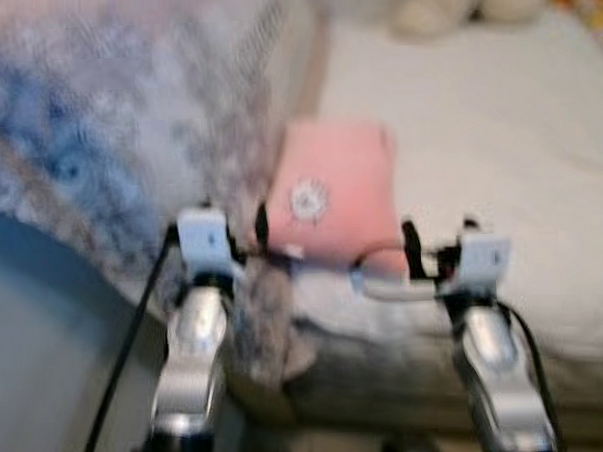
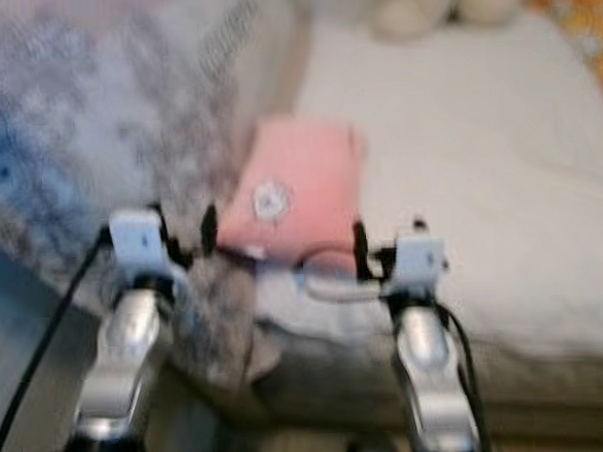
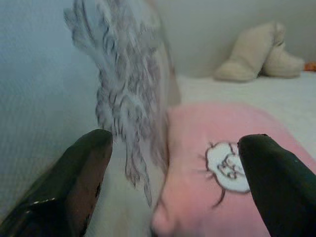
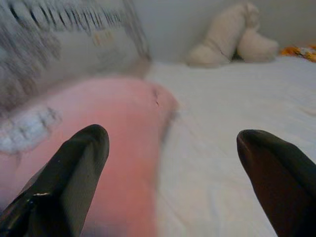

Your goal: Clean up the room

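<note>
You are looking at a pink pillow (image 1: 338, 194) lying at the near edge of the white bed (image 1: 499, 167), just beside a grey-and-blue floral-printed object (image 1: 116, 114) that is sitting at the bed's corner. Your left gripper (image 3: 173, 185) is sitting right at the pillow's near left corner — its fingers (image 3: 74, 182) are standing wide apart, closing on nothing, with printed object and pillow showing between them. Your right gripper (image 4: 170, 185) is hovering by the pillow's right side, also spread wide and empty. A cream plush toy (image 4: 232, 37) is resting at the far end of the bed — everything is blurred.
</note>
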